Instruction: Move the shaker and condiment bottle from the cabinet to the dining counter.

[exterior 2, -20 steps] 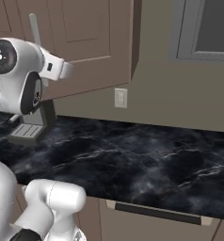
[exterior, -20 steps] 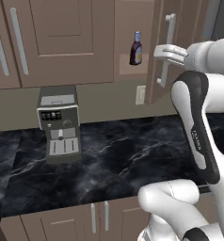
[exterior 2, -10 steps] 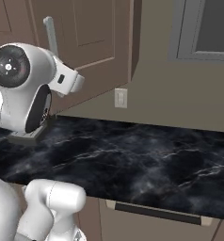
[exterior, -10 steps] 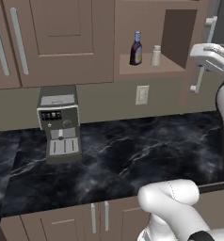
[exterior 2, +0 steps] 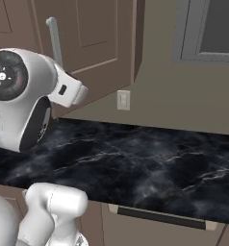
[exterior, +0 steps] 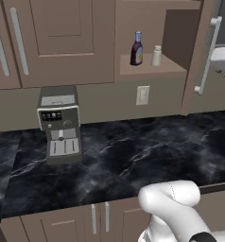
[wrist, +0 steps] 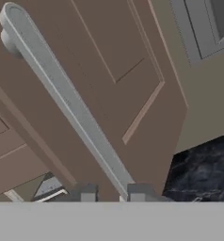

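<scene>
While the black marble surface (exterior: 133,156) runs below, the cabinet (exterior: 147,71) stands with its right door (exterior: 202,56) swung wide, baring a shelf where the condiment bottle (exterior: 136,48) stands just left of the shorter shaker (exterior: 156,56). Left on the surface sits a grey coffee machine (exterior: 60,124). In the hand view, the claw (wrist: 112,194) is open near the door's silver handle (wrist: 62,94)

Condiment bottle (exterior: 136,48) left of shaker (exterior: 156,56), both in cabinet (exterior: 152,71)
</scene>
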